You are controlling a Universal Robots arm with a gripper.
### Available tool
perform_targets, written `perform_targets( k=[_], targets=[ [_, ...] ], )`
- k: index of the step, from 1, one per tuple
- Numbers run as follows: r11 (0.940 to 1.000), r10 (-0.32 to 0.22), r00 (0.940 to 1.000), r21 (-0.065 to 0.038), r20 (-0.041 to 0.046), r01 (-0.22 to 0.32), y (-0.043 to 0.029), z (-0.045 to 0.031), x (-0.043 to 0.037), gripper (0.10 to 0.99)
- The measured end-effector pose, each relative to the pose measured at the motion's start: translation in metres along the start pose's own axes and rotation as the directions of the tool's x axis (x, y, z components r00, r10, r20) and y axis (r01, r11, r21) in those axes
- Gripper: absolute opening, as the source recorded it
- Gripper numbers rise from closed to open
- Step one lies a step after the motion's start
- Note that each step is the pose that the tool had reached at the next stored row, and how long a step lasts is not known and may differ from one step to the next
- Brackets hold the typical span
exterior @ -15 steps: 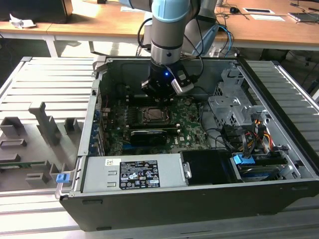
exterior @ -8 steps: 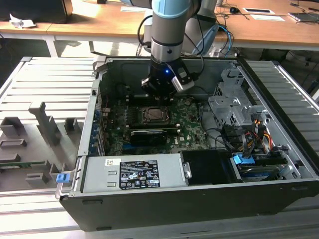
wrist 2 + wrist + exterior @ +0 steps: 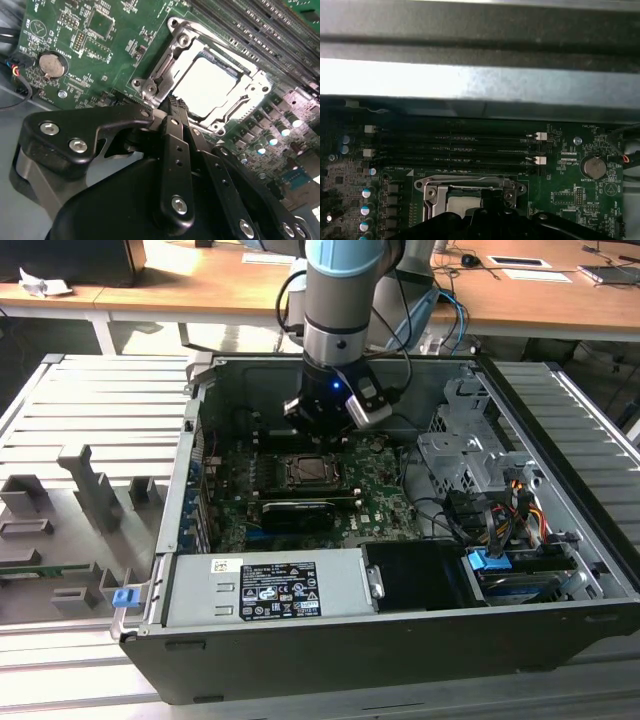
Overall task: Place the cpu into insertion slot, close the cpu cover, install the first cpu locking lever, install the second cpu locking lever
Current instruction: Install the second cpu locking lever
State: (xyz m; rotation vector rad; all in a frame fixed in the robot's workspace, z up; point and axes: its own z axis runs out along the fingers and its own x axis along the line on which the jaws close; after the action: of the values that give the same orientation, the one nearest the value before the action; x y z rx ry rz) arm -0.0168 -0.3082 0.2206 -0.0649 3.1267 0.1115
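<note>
Exterior view: arm reaches down into an open computer case (image 3: 560, 570); gripper (image 3: 322, 432) hangs just above the green motherboard (image 3: 380, 495), at the far edge of the insertion slot (image 3: 307, 472). Long black card (image 3: 297, 513) lies just on the near side of the slot.

Second wrist view: fingers (image 3: 176, 120) drawn narrow, tips together, holding nothing, just beside the corner of the silvery cpu cover (image 3: 175, 60). Cover lies flat over the slot; cpu (image 3: 210, 85) seated inside, its pale metal face showing through the window. Coin battery (image 3: 49, 65) sits apart on the board. Memory slots (image 3: 470, 150) in first wrist view, beyond the socket.
</note>
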Motion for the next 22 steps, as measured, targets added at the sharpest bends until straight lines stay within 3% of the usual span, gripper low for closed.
perform_targets(
  k=[6,11,14,22],
  targets=[
    [1.0000,0.000,1.0000,0.000,0.0000,0.000,-0.0009,-0.0034,0.0000,0.106],
    [1.0000,0.000,1.0000,0.000,0.0000,0.000,-0.0003,-0.0148,-0.0001,0.106],
    [1.0000,0.000,1.0000,0.000,0.0000,0.000,-0.0007,-0.0170,-0.0002,0.106],
    [1.0000,0.000,1.0000,0.000,0.0000,0.000,-0.0117,-0.0177,0.0003,0.106]
  ],
)
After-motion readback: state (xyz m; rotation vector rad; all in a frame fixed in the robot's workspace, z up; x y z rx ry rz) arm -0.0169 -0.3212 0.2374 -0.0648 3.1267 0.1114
